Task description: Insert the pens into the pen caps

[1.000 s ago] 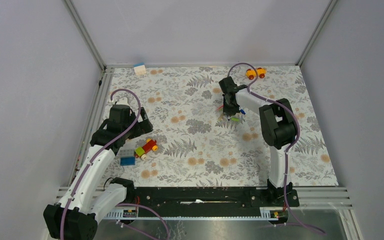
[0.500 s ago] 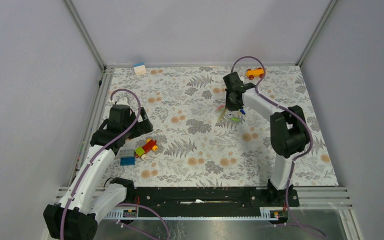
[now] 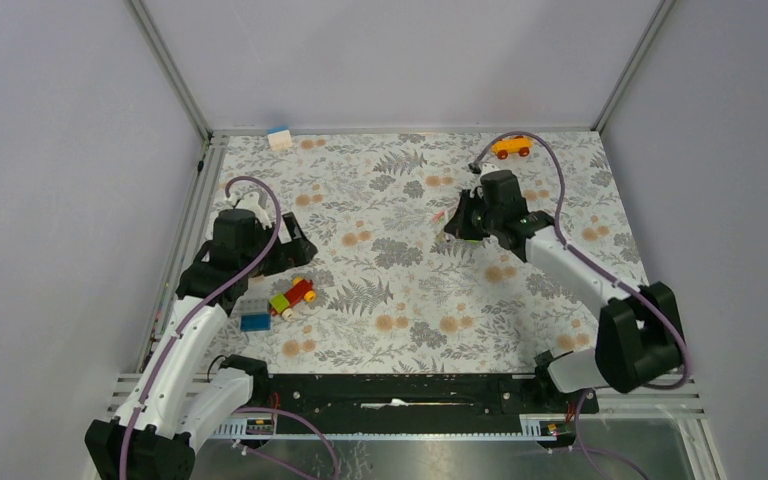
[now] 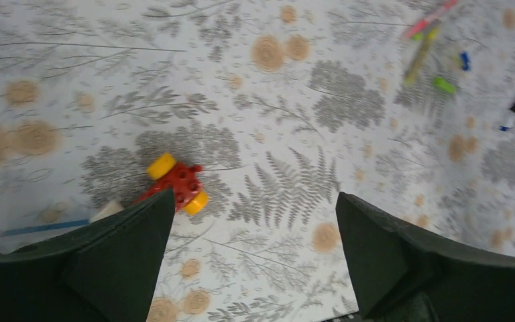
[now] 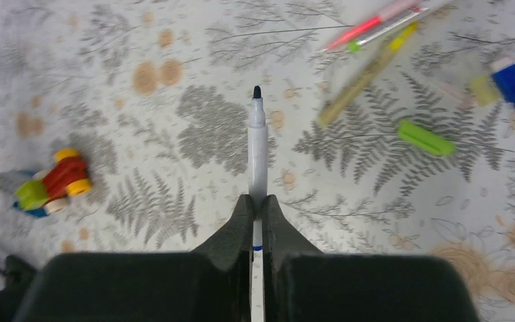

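My right gripper (image 5: 257, 201) is shut on the white pen (image 5: 257, 147), whose dark tip points away from me above the mat. The pink-red pen (image 5: 369, 25) and the pale yellow pen (image 5: 365, 75) lie on the mat ahead and to the right. The lime green cap (image 5: 426, 138) and the dark blue cap (image 5: 513, 80) lie further right. In the top view my right gripper (image 3: 463, 222) sits over this cluster. My left gripper (image 4: 255, 208) is open and empty above the mat, near the toy bricks (image 4: 178, 184); the pens (image 4: 421, 54) show far off.
Red-green-yellow toy bricks (image 3: 293, 296) and a blue brick (image 3: 254, 321) lie near my left gripper (image 3: 295, 240). An orange toy car (image 3: 511, 147) stands at the back right. A white block (image 3: 279, 138) sits at the back left edge. Walls enclose the mat.
My right arm has swung out to the right and its wrist has turned, carrying the white pen off the cluster. My left gripper has shifted slightly.
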You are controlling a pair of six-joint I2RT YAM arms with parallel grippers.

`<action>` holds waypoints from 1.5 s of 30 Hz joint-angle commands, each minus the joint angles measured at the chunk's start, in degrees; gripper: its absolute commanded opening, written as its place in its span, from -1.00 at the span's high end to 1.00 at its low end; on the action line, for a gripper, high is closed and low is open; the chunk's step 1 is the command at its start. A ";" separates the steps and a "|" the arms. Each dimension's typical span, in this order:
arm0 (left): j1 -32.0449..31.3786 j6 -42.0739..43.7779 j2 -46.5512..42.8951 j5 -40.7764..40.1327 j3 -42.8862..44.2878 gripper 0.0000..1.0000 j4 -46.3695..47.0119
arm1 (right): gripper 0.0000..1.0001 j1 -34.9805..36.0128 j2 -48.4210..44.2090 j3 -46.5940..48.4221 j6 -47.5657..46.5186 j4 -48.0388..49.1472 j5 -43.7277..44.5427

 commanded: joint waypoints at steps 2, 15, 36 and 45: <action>-0.58 -3.68 -0.87 17.77 -0.22 -0.98 11.63 | 1.00 0.43 -11.43 -9.11 -0.41 17.42 -15.00; -19.87 -12.57 7.11 23.81 -1.28 -0.89 36.26 | 1.00 0.47 -23.38 -21.96 8.55 35.29 -30.32; -31.70 -16.40 18.95 17.09 5.88 -0.36 50.77 | 1.00 0.58 -33.29 -28.83 12.43 39.67 -38.10; -34.07 -16.68 22.09 16.94 7.87 -0.08 52.38 | 1.00 0.94 -34.35 -29.18 12.41 38.65 -39.26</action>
